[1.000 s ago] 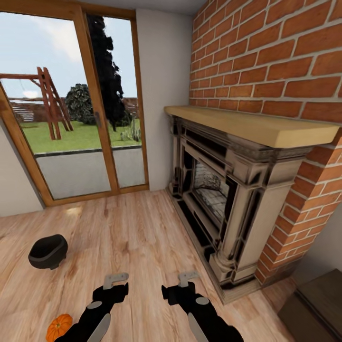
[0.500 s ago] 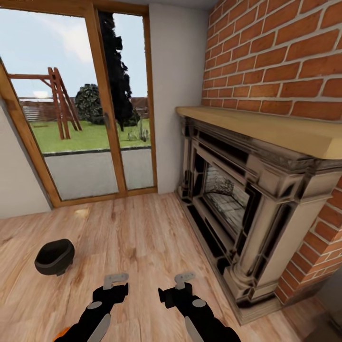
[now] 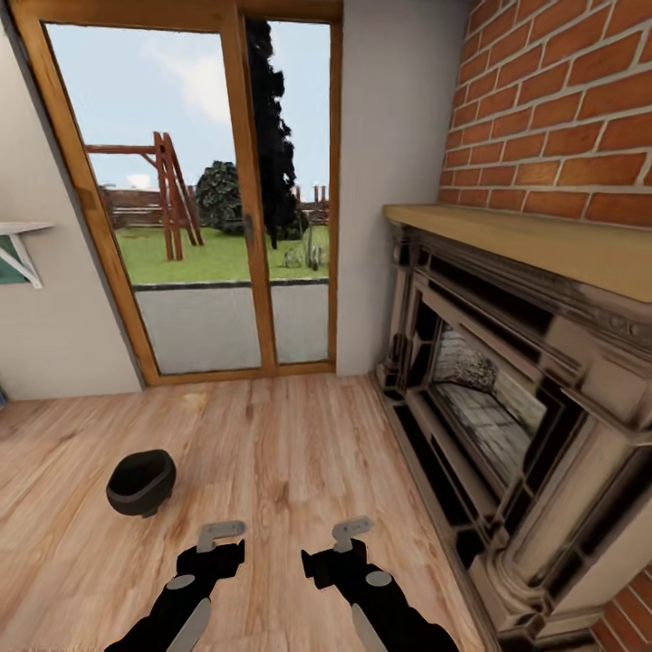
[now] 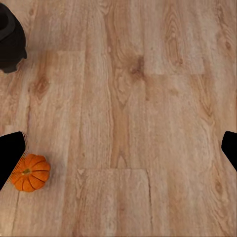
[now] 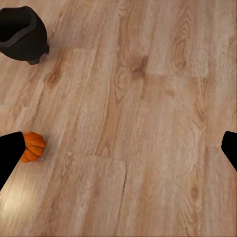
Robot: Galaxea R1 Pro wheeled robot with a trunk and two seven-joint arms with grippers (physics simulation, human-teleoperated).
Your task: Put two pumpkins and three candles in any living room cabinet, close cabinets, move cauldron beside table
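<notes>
Left tool spread wide, empty, pumpkin beside one fingertip, cauldron well apart

Black cauldron upright on wood plank floor, left of both arms. Left gripper and right gripper held low over floor, nothing in them, side by side. Brick fireplace with pale wood mantel at right. Glass patio door ahead, garden swing frame outside.
</notes>
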